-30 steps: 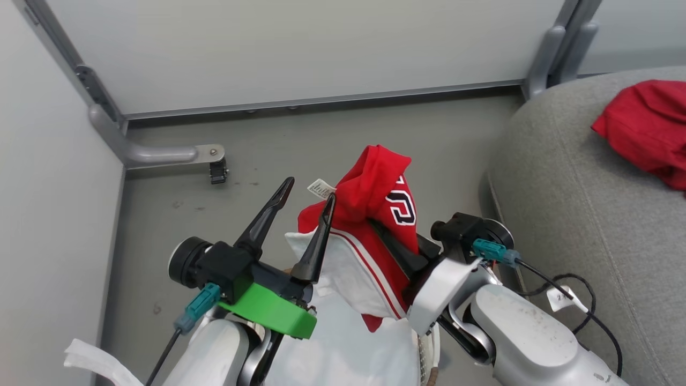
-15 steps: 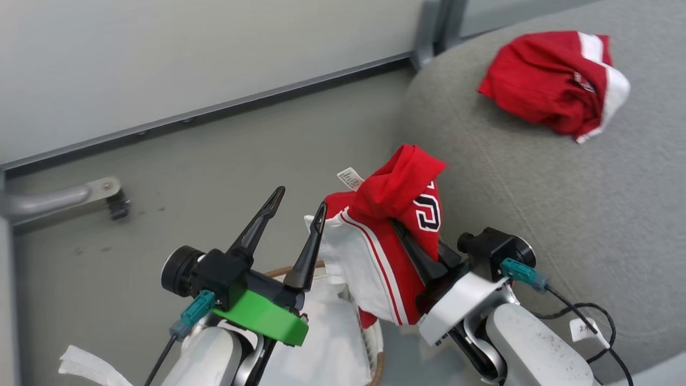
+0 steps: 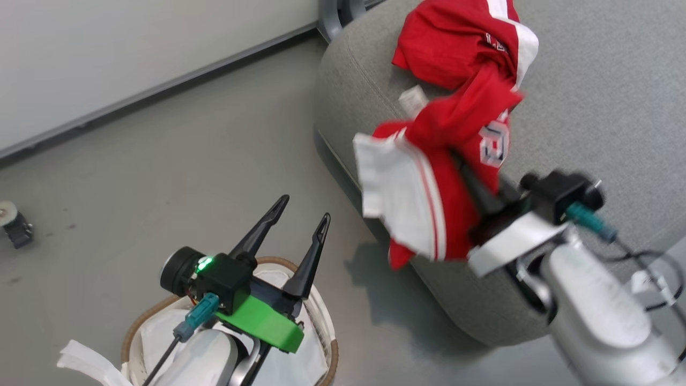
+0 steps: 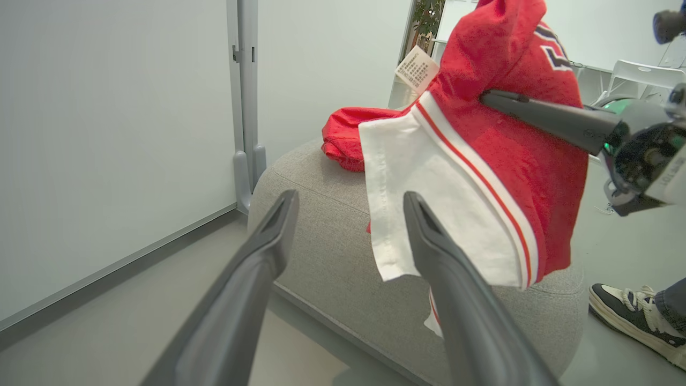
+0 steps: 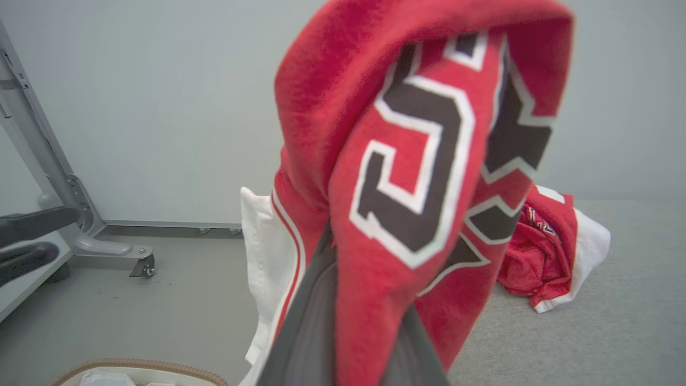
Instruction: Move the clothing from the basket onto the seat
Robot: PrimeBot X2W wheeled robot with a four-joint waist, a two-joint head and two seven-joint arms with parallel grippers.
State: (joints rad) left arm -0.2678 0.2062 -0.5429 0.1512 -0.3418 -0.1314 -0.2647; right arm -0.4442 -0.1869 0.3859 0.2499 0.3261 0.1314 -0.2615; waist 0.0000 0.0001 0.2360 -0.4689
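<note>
My right gripper point(image 3: 467, 170) is shut on a red jersey point(image 3: 445, 177) with a white panel. It holds the jersey in the air over the near left edge of the grey seat point(image 3: 600, 107). The cloth drapes over the fingers and hides their tips point(image 5: 418, 187). A second red jersey point(image 3: 455, 43) lies crumpled farther back on the seat. My left gripper point(image 3: 304, 209) stands open with nothing in it above the white basket point(image 3: 131, 335), lower left. In the left wrist view the held jersey point(image 4: 509, 161) hangs just beyond my open left gripper point(image 4: 351, 201).
A white liner sheet point(image 3: 161, 332) lies inside the basket. Grey floor separates the basket from the seat. A pale partition wall runs along the back, and a caster point(image 3: 13, 225) sits at the far left. A person's shoe point(image 4: 632, 316) stands beside the seat.
The head camera has swung right, bringing the seat into the middle. My right gripper carried the jersey from above the basket out over the seat's edge. The left gripper stayed open over the basket.
</note>
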